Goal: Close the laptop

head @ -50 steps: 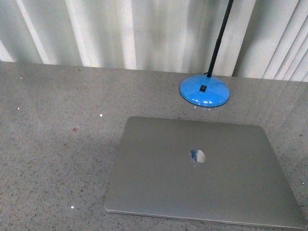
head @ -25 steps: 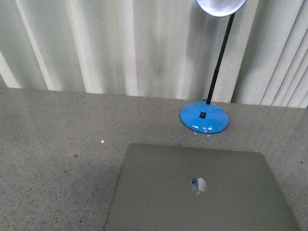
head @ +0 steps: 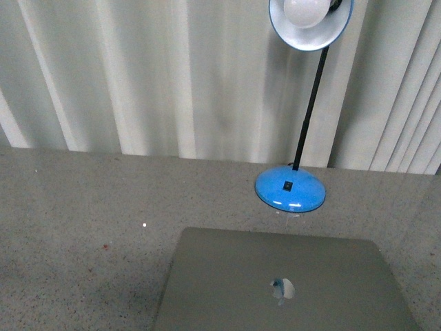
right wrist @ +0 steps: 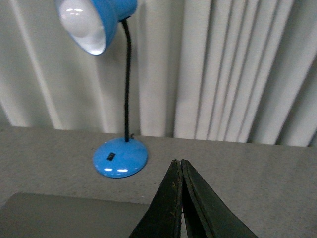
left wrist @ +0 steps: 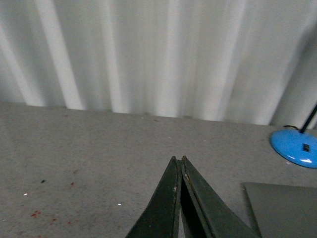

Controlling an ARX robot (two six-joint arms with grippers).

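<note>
The left gripper's (left wrist: 178, 159) fingers are pressed together tip to tip, holding nothing; in the left wrist view they rise as a dark wedge from the bottom centre of the frame, hanging over bare speckled desk (left wrist: 74, 148). The right gripper's (right wrist: 177, 161) fingers are likewise closed on nothing, forming the same dark wedge at the bottom centre of the right wrist view. Neither arm shows in the front view.

The laptop (head: 275, 283) lies flat on the desk with its lid down, filling the lower centre and lower right of the front view, its near edge cut off by the bottom of the frame. The grey lid faces up and the shiny logo (head: 282, 289) sits low in the frame, right of centre. In the left wrist view a corner of the laptop shows at the lower right; in the right wrist view its lid shows at the lower left, beside the closed fingers.

A blue desk lamp (head: 290, 191) stands just beyond the laptop's far edge, apart from it. Its round base rests on the desk right of centre, a black stem rises from it, and the blue shade with a white bulb (head: 304, 12) sits at the top of the frame. Pale vertical blinds (head: 138, 76) fill the upper half behind the desk.
</note>
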